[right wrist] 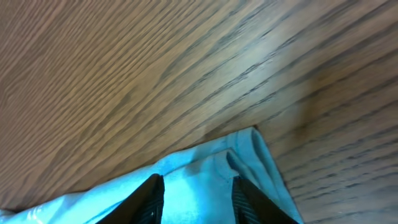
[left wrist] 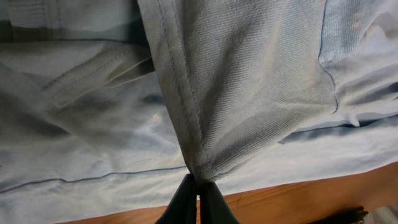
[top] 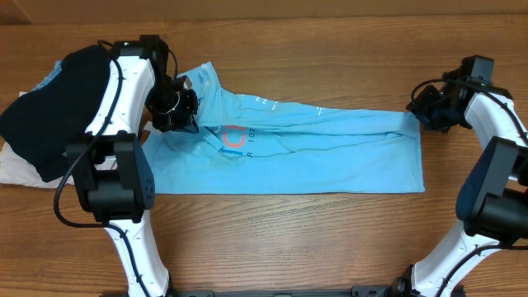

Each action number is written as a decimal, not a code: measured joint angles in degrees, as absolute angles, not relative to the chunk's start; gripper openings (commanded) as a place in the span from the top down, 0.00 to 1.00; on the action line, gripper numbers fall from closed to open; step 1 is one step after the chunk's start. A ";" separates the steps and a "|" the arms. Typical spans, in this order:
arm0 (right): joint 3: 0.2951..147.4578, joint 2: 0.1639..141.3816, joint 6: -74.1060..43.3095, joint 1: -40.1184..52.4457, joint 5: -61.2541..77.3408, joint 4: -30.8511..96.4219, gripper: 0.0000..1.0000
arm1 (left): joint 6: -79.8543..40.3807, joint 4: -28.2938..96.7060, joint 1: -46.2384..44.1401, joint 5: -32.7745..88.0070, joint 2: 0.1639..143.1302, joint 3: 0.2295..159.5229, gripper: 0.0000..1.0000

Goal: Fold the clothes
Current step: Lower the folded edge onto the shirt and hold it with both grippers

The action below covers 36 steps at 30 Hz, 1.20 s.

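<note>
Left gripper (left wrist: 198,182): jaws closed to a slit, pinching a hemmed fold of the shirt (left wrist: 249,87). The cloth fans up and away from the tips toward 12 o'clock in the left wrist view.

Right gripper (right wrist: 198,190): jaws moderately wide, holding nothing. The shirt's corner (right wrist: 249,140) lies between and just past the fingers (right wrist: 151,194). Cannot tell whether they touch the cloth.

Overhead:
- Shirt (top: 330,157) lies flat on the table (top: 289,239) as a long band, long axis 9 to 3 o'clock.
- Lettering (top: 233,139) sits toward the 9 o'clock end.
- Left gripper (top: 177,111) is at 10 o'clock of the lettering, on the band's far edge.
- Right gripper (top: 425,111) is at the band's 2 o'clock corner.
- Black garment (top: 49,107) and cream garment (top: 16,169) are heaped past the 9 o'clock end, just beside the shirt.

Judgement:
- Each arm stands at its own end of the far long edge, so neither has to cross over.
- The left has its grip; the right needs to close on its corner first.
- A fold would then carry that far edge toward 6 o'clock, across the short axis.
- Risk: an uneven lift skews the band.
</note>
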<state>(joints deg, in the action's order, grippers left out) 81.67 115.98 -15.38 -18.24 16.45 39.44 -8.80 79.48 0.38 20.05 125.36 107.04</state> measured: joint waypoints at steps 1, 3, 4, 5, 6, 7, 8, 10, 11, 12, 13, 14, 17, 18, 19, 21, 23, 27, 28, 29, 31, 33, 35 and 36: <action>81.65 115.98 -15.49 -18.24 15.88 39.42 0.55 | -8.80 79.40 0.38 20.08 125.36 107.04 0.96; 81.62 115.98 -16.05 -18.24 14.31 39.35 0.55 | -8.80 79.13 0.38 20.05 125.36 107.04 0.96; 81.62 115.98 -16.23 -18.24 13.85 39.24 0.55 | -8.80 79.07 0.38 20.08 125.36 107.04 0.96; 81.62 115.98 -16.29 -18.24 13.52 39.13 0.56 | -8.80 79.00 0.38 20.08 125.36 107.04 0.96; 81.62 116.01 -16.51 -18.24 13.26 39.11 0.56 | -8.80 78.94 0.38 20.08 125.36 107.04 0.96; 81.62 116.09 -16.75 -18.24 13.06 39.07 0.57 | -8.80 78.83 0.38 20.08 125.36 107.04 0.96; 81.62 116.29 -16.88 -18.22 13.06 39.07 0.60 | -8.80 78.72 0.38 20.08 125.36 107.04 0.96; 81.62 117.05 -17.23 -18.02 12.95 39.03 0.73 | -8.80 78.65 0.38 20.08 125.36 107.04 0.96; 81.62 117.62 -17.56 -17.91 12.86 38.98 0.78 | -8.80 78.67 0.38 20.08 125.36 107.04 0.96; 81.60 118.19 -17.47 -17.74 13.06 38.94 0.84 | -8.80 78.65 0.38 20.05 125.36 107.04 0.96; 81.54 118.63 -17.54 -17.58 13.28 38.44 0.89 | -8.80 78.65 0.38 20.08 125.36 107.04 0.96; 81.52 118.80 -17.93 -17.54 13.61 38.17 0.90 | -8.80 78.65 0.38 20.08 125.36 107.04 0.96; 81.52 118.80 -17.91 -17.52 14.52 38.13 0.93 | -8.80 78.65 0.38 20.08 125.36 107.04 0.96; 81.52 118.80 -17.87 -17.54 14.66 38.15 0.94 | -8.80 78.65 0.38 20.05 125.36 107.04 0.96; 81.52 118.69 -17.87 -17.58 14.79 38.11 0.94 | -8.80 78.65 0.38 20.08 125.36 107.04 0.96; 81.52 118.13 -17.98 -17.72 14.81 38.20 0.96 | -8.80 78.65 0.38 20.08 125.36 107.04 0.96; 81.52 116.31 -17.98 -18.09 14.83 39.55 0.96 | -8.78 78.65 0.38 20.08 125.36 107.04 0.96; 81.54 112.53 -17.96 -18.39 14.83 43.97 0.96 | -8.78 78.67 0.38 20.08 125.36 107.04 0.96; 81.58 112.01 -17.96 -18.41 14.79 45.95 0.96 | -8.78 78.70 0.38 20.05 125.36 107.04 0.96; 81.60 111.79 -17.96 -18.39 14.50 48.86 0.96 | -8.78 78.76 0.38 20.05 125.36 107.04 0.96; 81.56 111.81 -17.98 -18.39 12.80 53.36 0.96 | -8.75 79.15 0.38 20.05 125.36 107.04 0.96; 81.56 111.81 -18.44 -18.39 10.50 56.71 0.96 | -8.71 79.68 0.38 19.88 125.36 107.04 0.96; 81.56 111.81 -18.70 -18.39 8.40 59.77 0.96 | -8.32 80.34 0.38 19.81 125.36 107.04 0.96; 81.56 111.81 -18.87 -18.39 7.14 61.54 0.96 | -8.21 80.49 0.38 19.70 125.36 107.04 0.96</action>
<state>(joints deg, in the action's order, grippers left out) 81.56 111.81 -18.87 -18.39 7.14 61.54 -8.21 80.49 0.38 19.70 125.36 107.04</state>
